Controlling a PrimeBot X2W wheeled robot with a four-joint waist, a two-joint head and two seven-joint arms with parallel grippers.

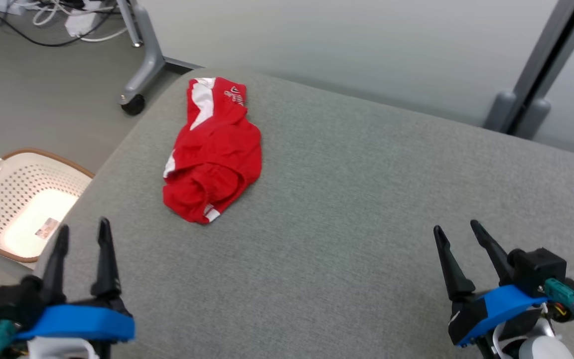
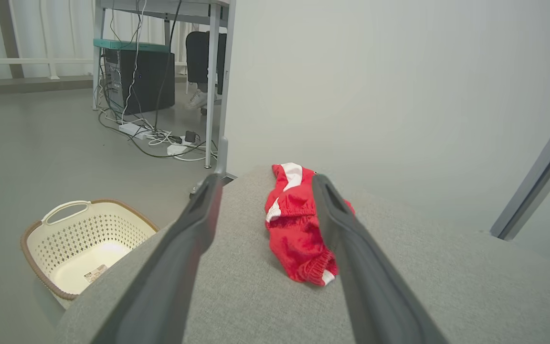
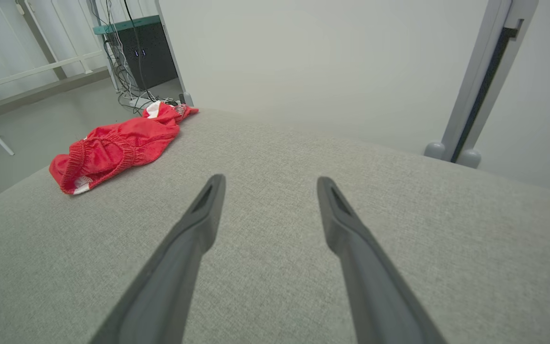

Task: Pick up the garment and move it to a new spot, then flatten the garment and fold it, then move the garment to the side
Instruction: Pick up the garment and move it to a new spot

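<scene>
1. Red shorts [image 1: 212,149]: white side stripes, crumpled in a heap on the grey upholstered surface [image 1: 342,209]. They lie in its far-left part, close to the far edge, with a ribbed elastic opening at the near end. Nothing touches them.
2. Leftmost, on the floor: cream perforated laundry basket [image 1: 18,184] with a brown rim, just beside the surface's left edge. A small label [image 1: 47,228] lies in its bottom.
3. Far left floor: cables and power strips [image 1: 68,20]. A grey frame leg with a black caster [image 1: 132,103] stands near the surface's far-left corner.
4. Left gripper [image 1: 83,225]: near-left, at the surface's left edge, jaws spread wide, holding nothing. Well apart from the shorts, which the left wrist view frames between its fingers.
5. Right gripper [image 1: 455,226]: near-right over bare fabric, jaws spread wide, empty. The shorts lie far off to its left.
6. Far right: grey upright post [image 1: 536,85] behind the surface.
</scene>
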